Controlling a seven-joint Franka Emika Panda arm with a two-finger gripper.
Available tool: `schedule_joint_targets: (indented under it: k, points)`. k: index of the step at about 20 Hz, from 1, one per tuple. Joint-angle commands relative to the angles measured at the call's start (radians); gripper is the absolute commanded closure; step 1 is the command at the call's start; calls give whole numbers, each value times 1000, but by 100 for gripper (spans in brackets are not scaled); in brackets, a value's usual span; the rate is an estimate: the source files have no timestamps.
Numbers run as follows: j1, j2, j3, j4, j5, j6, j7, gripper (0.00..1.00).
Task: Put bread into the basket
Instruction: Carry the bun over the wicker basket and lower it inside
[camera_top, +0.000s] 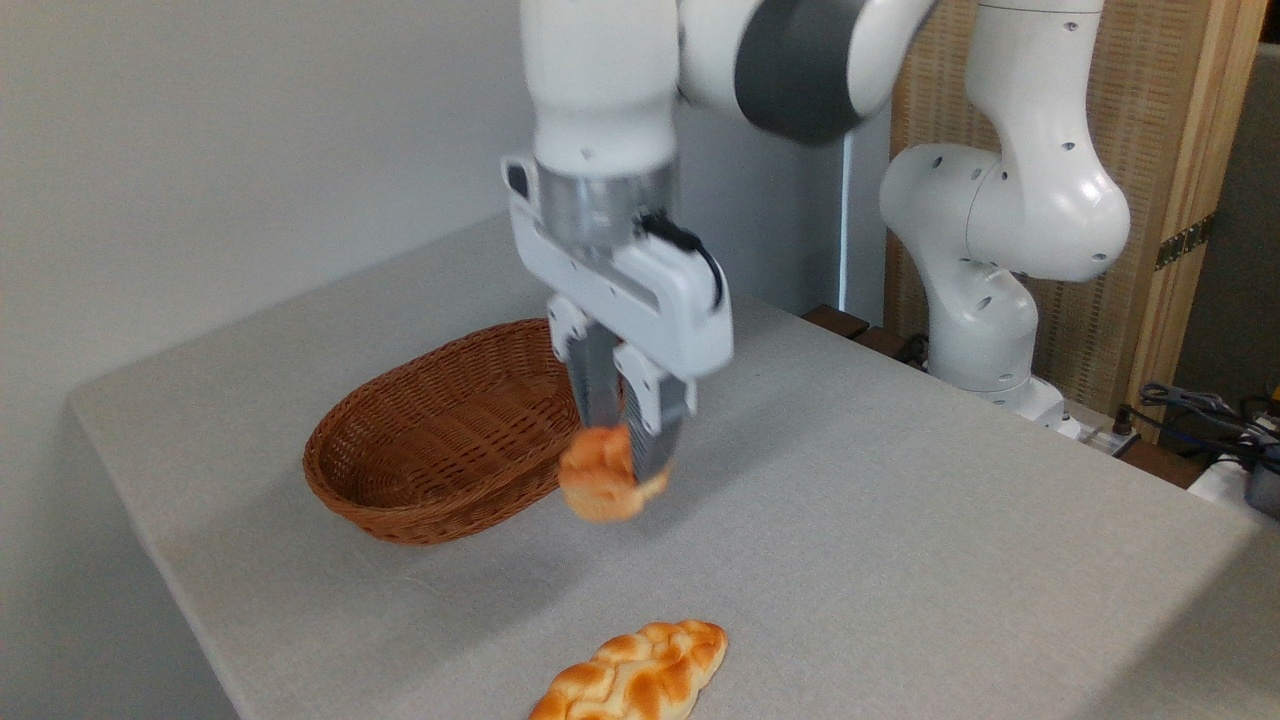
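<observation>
The white two-finger pincer (622, 462) is clamped on the small golden-orange knobbly bread bun (603, 478), held above the grey table (900, 500), just beside the right rim of the oval reddish-brown wicker basket (440, 440). A long braided loaf (635, 675) lies near the front edge.

Glossy white arm (1000, 200), grey joint bands
</observation>
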Motion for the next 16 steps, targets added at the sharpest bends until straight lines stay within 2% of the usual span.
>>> schedule_joint_targets:
  k: [1,2,3,5,7,9,11,14,16]
  points:
    - [-53,123,-93,153,-48,-54,-196,43]
    - [-63,157,-121,183,-45,-51,-255,36]
    - [-70,183,-146,204,-45,-43,-298,35]
    - [-87,226,-189,232,-48,-10,-340,38]
    - [-93,271,-224,233,-47,80,-419,39]
    - [-106,300,-230,233,-45,174,-481,37]
    - [-109,321,-242,232,-44,187,-484,36]
    - [-110,349,-256,232,-41,188,-484,28]
    - [-112,366,-258,233,-15,191,-487,13]
